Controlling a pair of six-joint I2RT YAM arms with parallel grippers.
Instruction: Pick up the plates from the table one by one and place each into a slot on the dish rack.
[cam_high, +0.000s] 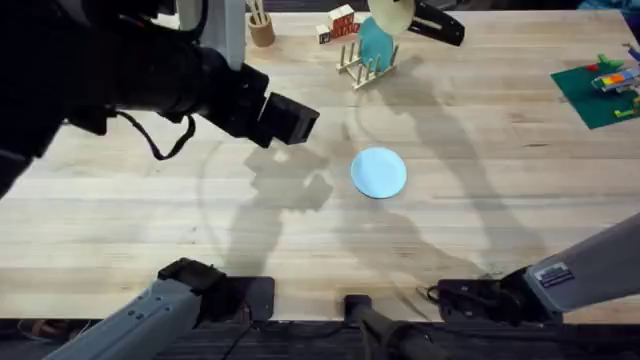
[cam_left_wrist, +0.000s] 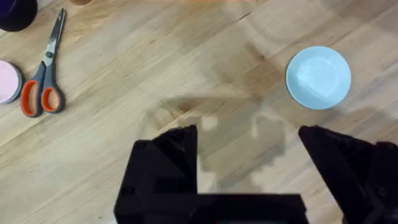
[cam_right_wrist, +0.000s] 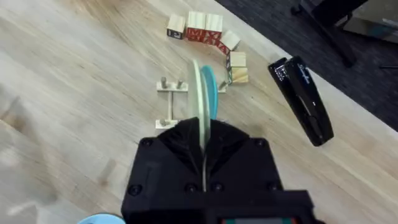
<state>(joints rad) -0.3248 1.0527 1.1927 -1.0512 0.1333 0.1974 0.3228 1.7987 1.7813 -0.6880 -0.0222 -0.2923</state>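
Edgewise, the cream plate (cam_right_wrist: 200, 99) (seemingly thin) sits pinched in the right claw (cam_right_wrist: 204, 155); left claw (cam_left_wrist: 249, 155) wide.

You had orange-handled scissors (cam_left_wrist: 42, 78) at the left of the left wrist view, closed, just beside a pink dish (cam_left_wrist: 9, 81) at the edge. Lettered wooden blocks (cam_right_wrist: 204, 34) lay upper centre of the right wrist view, a black stapler (cam_right_wrist: 303, 99) to their right. A green mat (cam_high: 601, 92) sat upper right overhead; a wooden cup (cam_high: 261, 28) stood top centre-left.
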